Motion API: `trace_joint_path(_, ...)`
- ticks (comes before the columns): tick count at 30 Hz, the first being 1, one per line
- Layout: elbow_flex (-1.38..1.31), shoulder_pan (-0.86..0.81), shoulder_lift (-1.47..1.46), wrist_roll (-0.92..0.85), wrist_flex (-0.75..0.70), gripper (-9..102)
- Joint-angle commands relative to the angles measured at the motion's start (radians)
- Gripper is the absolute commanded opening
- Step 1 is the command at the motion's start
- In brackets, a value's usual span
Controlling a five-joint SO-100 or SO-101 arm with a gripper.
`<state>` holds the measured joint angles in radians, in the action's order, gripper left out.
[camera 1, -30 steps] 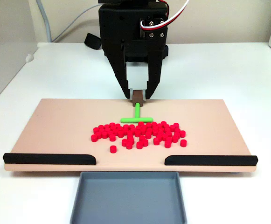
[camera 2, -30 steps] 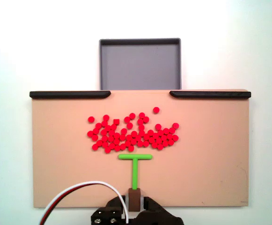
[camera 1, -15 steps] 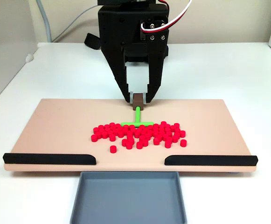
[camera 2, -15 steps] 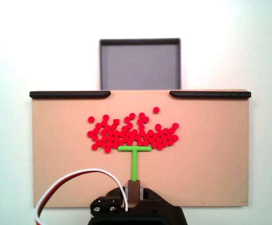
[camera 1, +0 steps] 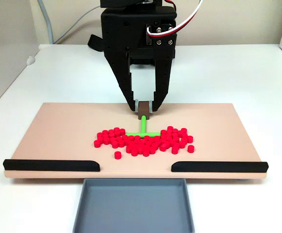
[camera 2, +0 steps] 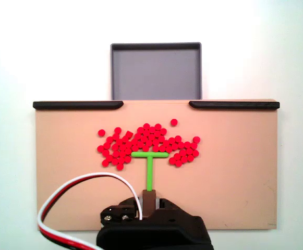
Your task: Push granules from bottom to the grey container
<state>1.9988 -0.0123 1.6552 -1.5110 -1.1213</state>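
The end effector [camera 1: 143, 108] is closed on a small brown block [camera 1: 143, 108], and a green T-shaped pusher [camera 1: 143, 130] sticks out from that block, so the arm holds the pusher by its handle. The stem of the T points straight away from the end effector toward the grey container [camera 1: 134, 206], and the crossbar lies sideways, across the way it should go. The granules [camera 1: 145, 140] sit in a bunch on the tan board [camera 1: 58, 131], about in the middle. The crossbar is already touching them and is pressed into the near side of the bunch, with red pieces in front of it and some beside each end. In the fixed view from above, the granules [camera 2: 147, 143] lie between the crossbar and the grey container [camera 2: 156, 72], so the push should go straight ahead along the stem. Two black strips [camera 2: 78, 104] sit on the far edge of the board, one on each side, with a gap between them. The container lies just past that gap, on the white counter [camera 1: 228, 68]. The container has nothing in it yet. No granule has reached the gap. I think the pieces beside the ends of the crossbar may slip round it and be left behind. One granule [camera 2: 173, 122] sits alone, a little closer to the gap.
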Motion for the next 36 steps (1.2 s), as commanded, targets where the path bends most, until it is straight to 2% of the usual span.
trace_joint_path(1, -0.026, -0.002, -0.017, 0.008, 0.005, 0)
trace_joint_path(22, -0.11, -0.006, -0.084, 0.011, 0.005, 0)
trace_joint_path(36, -0.117, -0.015, -0.011, -0.017, -0.017, 0)
